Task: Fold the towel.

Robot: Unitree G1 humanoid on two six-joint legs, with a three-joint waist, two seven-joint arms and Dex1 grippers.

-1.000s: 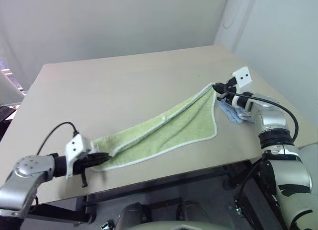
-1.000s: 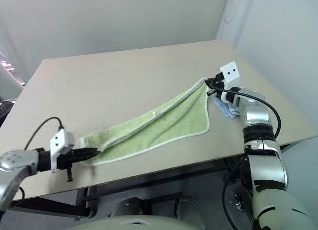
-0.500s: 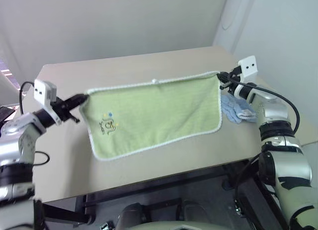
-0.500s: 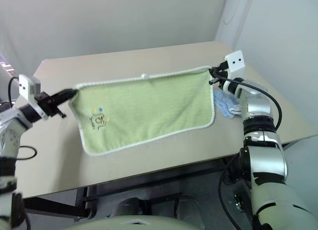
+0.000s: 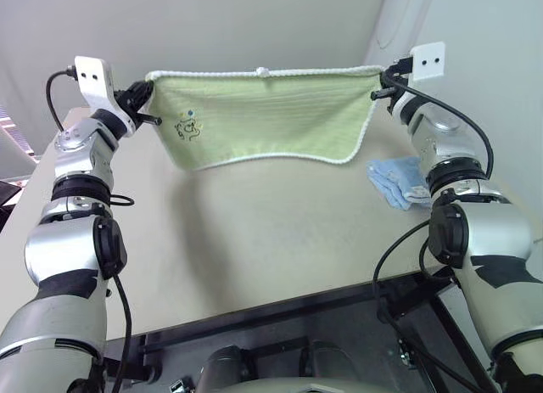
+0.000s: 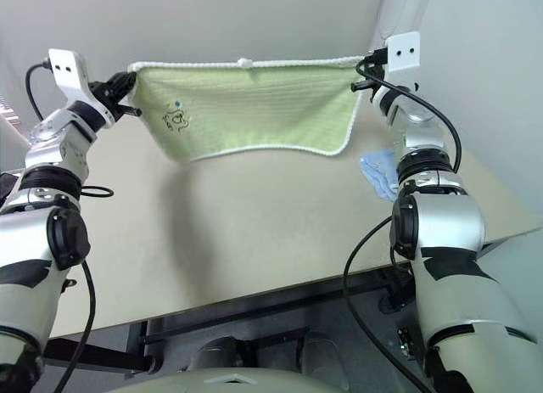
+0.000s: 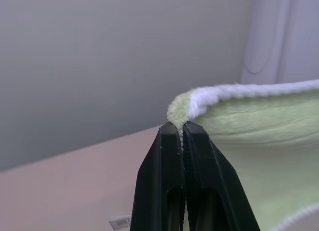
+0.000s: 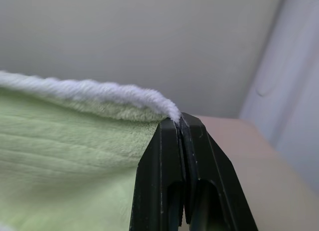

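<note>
The towel (image 5: 263,113) hangs across the table's (image 5: 254,232) far edge and hides it. At about nine o'clock on the cloth, the small dark printed mark (image 5: 190,128) is too tiny to read. At three o'clock, the right arm covers part of the light blue cloth (image 5: 397,182).

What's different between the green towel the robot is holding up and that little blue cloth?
The green towel hangs in the air, stretched by its top corners between the left gripper and the right gripper; the light blue cloth lies crumpled on the table. The towel is much larger, with white corded edging and a small cartoon mark; the cloth looks plain. Both are soft fabric.
</note>
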